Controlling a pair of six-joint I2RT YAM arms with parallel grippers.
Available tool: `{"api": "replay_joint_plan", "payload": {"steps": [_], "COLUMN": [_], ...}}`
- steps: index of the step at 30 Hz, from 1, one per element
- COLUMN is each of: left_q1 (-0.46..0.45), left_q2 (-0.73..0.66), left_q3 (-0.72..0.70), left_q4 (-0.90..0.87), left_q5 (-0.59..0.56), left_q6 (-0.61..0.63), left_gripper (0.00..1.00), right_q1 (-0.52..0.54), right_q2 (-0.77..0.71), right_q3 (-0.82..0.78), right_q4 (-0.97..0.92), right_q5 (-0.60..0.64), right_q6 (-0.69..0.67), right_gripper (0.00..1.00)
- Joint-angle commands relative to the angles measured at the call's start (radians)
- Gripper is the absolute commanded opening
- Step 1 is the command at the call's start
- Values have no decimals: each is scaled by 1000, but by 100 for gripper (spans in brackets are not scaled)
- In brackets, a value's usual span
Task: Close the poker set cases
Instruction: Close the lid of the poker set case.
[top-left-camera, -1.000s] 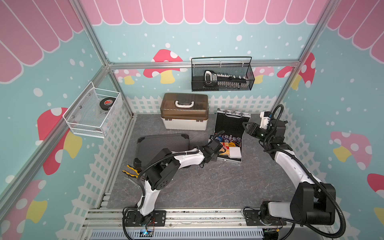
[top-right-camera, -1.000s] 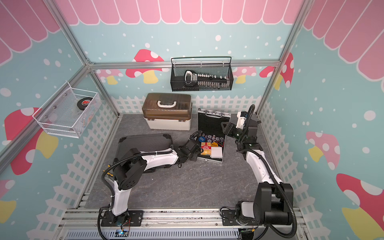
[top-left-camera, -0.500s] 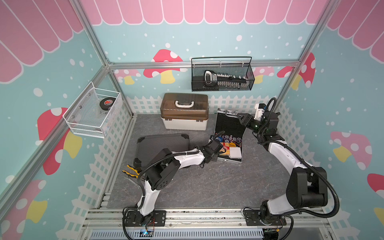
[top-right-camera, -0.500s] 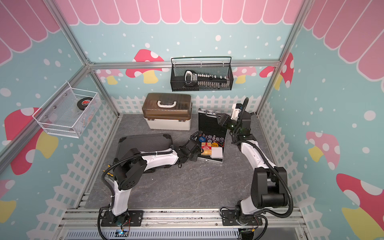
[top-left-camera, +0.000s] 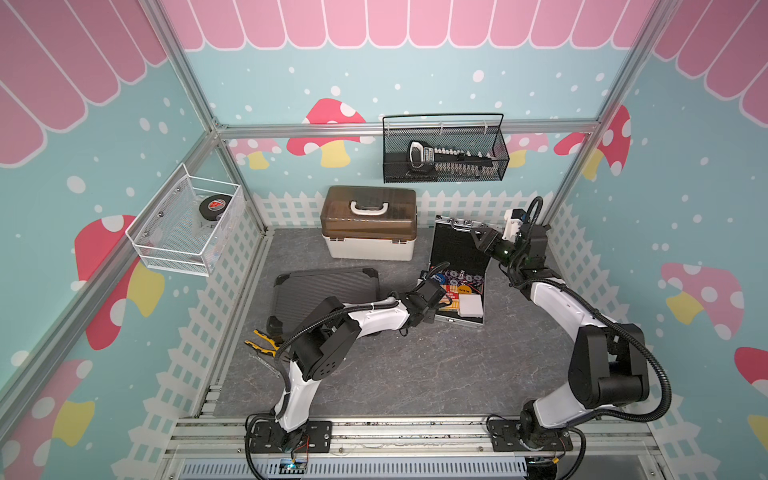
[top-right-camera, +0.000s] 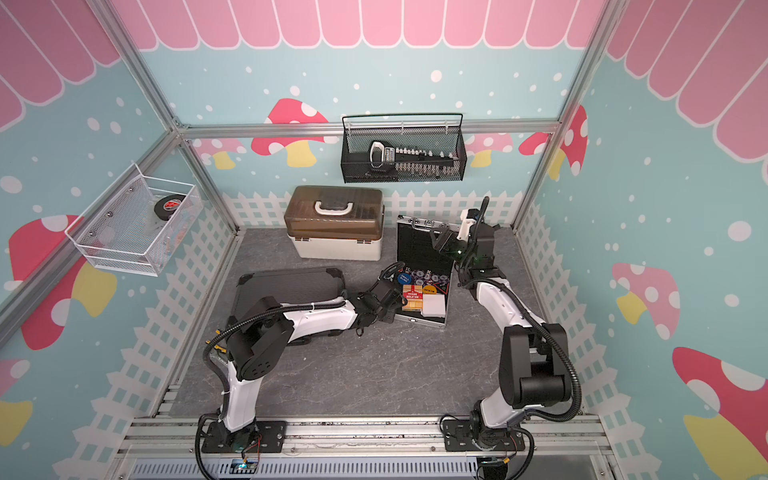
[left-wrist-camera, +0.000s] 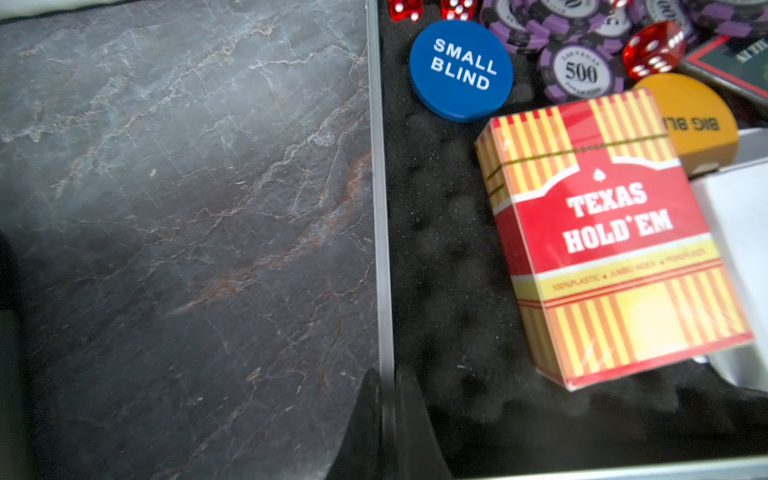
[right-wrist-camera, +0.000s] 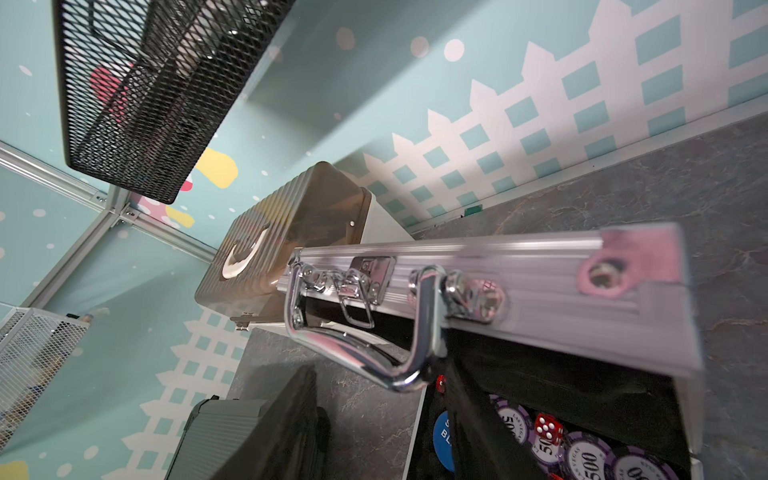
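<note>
The larger black ribbed case with corner guards (top-left-camera: 328, 291) lies flat and closed on the grey surface (top-left-camera: 395, 365), to the left of the smaller silver aluminium case (top-left-camera: 457, 323). The left hand (left-wrist-camera: 386, 386) is clenched on the left side wall of this silver case, one finger outside and one inside. The silver case is open, with purple chips (left-wrist-camera: 582, 72) and a red card pack (left-wrist-camera: 615, 249) inside. Its lid (top-left-camera: 455, 249) stands almost upright. The right hand (top-left-camera: 482, 241) is at the top right corner of the lid; I cannot tell if it grasps it.
</note>
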Motion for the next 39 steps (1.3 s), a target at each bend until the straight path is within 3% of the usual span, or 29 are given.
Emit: {"api": "replay_joint_plan", "payload": {"steps": [1, 9, 13, 19, 24, 29, 34, 39], "left_q1": [-29, -29, -29, -29, -29, -29, -29, -29], "left_q2": [37, 34, 34, 33, 34, 32, 24, 19], "left_q3": [-27, -31, -32, -30, -28, -26, -32, -38], "left_q4": [-78, -78, -78, -78, -77, -79, -78, -75], "left_q5": [101, 95, 94, 90, 92, 90, 89, 90], "left_q6": [15, 14, 15, 14, 15, 18, 15, 14], "left_gripper": [6, 6, 6, 6, 5, 5, 5, 5], "right_q1": [9, 11, 10, 13, 16, 16, 11, -13], "right_q2": [30, 52, 36, -42, -152, -208, -197, -159], "right_q3": [21, 0, -29, -48, -31, -35, -38, -50], "right_q4": [35, 92, 155, 42, -246, -392, -439, -375], "right_q5": [32, 36, 29, 75, 226, 348, 402, 377], "right_q6": [36, 64, 92, 21, -175, -320, -449, -524], "right_gripper": [48, 40, 40, 45, 46, 46, 46, 46]}}
